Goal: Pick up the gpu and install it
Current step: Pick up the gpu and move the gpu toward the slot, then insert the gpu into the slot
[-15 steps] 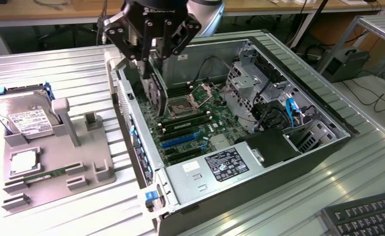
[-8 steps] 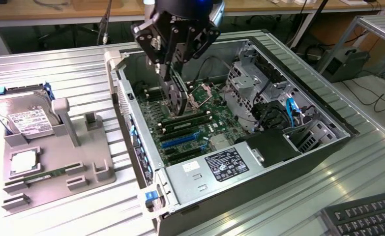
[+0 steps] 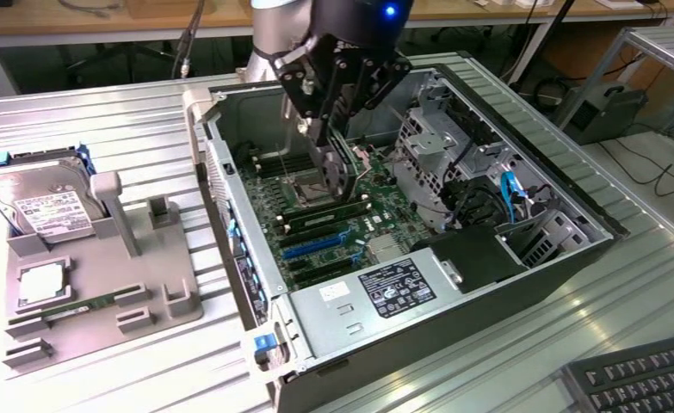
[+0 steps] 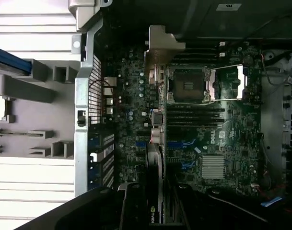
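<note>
A ribbed metal table carries an open case of grey sheet steel, its rear wall punched with a fine grille. On its floor lies a dark green board, crowded with small parts, with a square metal-framed socket and a finned silver heat sink. A boxy grey power supply with a black label sits at the case's near corner. The gpu is a thin flat card. The wrist view sees it on edge as a narrow dark strip, with a bent silver bracket at its far end and a small green-and-white logo near the fingers. It hangs upright inside the case over the middle of the board, just beside the socket; whether its lower edge touches the board I cannot tell. The black gripper is above it, clamped on the card's upper end with one finger on each face. Near the table's edge at the exterior view's left, a matte grey plastic tray holds a silver hard drive with a white label.
</note>
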